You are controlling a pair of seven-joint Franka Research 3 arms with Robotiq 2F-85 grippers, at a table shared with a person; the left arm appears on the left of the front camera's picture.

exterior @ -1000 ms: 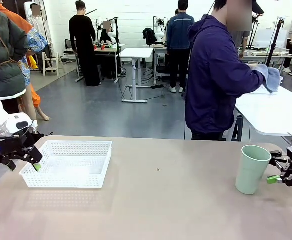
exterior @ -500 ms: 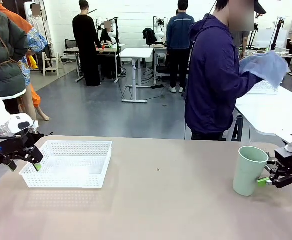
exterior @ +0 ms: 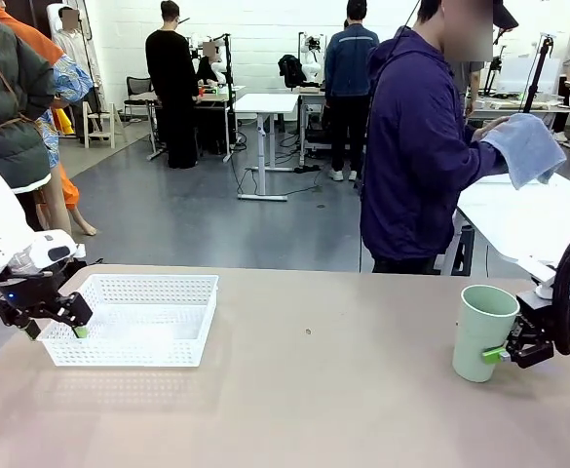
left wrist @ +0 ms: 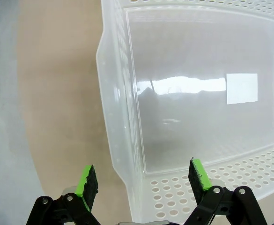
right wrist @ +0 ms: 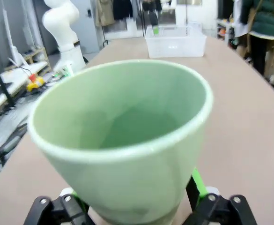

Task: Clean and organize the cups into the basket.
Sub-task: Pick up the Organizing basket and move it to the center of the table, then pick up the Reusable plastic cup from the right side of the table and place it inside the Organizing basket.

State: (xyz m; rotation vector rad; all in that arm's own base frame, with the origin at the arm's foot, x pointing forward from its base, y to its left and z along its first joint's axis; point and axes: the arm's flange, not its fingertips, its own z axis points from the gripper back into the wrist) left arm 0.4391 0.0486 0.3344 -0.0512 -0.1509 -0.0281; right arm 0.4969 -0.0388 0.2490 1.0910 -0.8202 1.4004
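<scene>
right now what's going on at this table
The right gripper is open with its fingers on either side of the lower part of a mint green cup standing near the right end of the table. The left gripper hovers open at a corner of the white basket, which holds no cups. The person across the table is turned aside, holding a blue cloth.

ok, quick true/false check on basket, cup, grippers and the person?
1. The basket is empty. True.
2. The cup lies on its side. False: it stands on the table.
3. The left gripper, open, straddles the basket's wall. True.
4. The right gripper is shut beside the cup. False: it is open, with the cup between its fingers.
5. The person holds a cup. False: a blue cloth.
</scene>
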